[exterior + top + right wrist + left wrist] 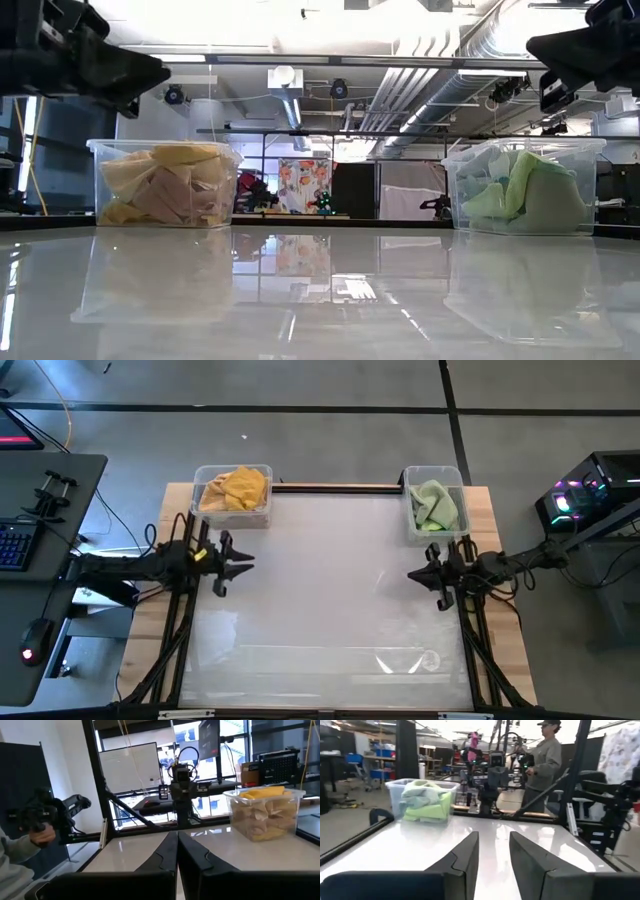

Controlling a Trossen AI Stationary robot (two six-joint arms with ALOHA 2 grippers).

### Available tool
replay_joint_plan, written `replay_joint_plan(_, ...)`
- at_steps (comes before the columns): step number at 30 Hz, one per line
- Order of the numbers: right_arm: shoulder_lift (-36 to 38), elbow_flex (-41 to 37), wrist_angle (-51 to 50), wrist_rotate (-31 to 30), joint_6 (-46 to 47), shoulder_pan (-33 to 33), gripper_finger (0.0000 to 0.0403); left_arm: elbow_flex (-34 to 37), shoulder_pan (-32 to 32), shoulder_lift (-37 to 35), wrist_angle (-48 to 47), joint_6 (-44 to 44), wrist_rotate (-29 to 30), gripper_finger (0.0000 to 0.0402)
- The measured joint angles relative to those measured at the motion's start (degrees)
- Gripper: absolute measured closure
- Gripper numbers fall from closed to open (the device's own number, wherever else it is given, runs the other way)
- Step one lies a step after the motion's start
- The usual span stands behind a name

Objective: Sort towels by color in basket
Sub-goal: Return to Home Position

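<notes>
Mustard yellow and pale orange towels [238, 488] lie heaped in a clear bin [205, 512] at the table's far left, and also show in the low view [165, 185] and the right wrist view [265, 812]. Green towels [434, 505] fill a second clear bin [412, 532] at the far right [525, 190] [422, 800]. My left gripper [248, 565] [494, 855] hovers open over the table's left side and holds nothing. My right gripper [410, 574] [177, 851] hovers shut over the right side, also holding nothing. No towel lies on the table.
The glossy white table top [330, 590] spreads between the two arms. A dark bar [335, 487] runs along the far edge between the bins. A person [545, 760] stands beyond the table, and a hand with a controller [42, 832] shows in the right wrist view.
</notes>
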State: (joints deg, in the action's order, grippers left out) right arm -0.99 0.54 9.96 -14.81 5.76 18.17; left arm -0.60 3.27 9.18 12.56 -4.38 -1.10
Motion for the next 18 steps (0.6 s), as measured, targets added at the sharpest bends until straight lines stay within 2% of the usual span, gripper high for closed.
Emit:
replay_joint_plan(5, 0.0, 0.0, -1.0, -0.8, 0.8, 0.0, 0.0402, -0.1, -4.0, -3.1, -2.0, 2.9, 4.9, 0.0342)
replay_joint_plan(9, 0.0, 0.0, -3.4, -2.2, 1.2, 0.0, 0.0402, -0.1, -5.2, -5.1, -8.5, 3.4, 6.8, 0.0369)
replay_joint_plan(14, 0.3, 0.1, -7.5, 1.2, 4.7, 0.0, 0.0402, -0.1, -5.3, -8.7, -11.5, 3.6, 6.0, 0.0398)
replay_joint_plan(18, 1.0, 1.7, -12.1, 1.3, 3.5, 0.0, 0.0402, -0.1, -4.1, -8.8, -11.5, 5.5, 6.4, 0.0400)
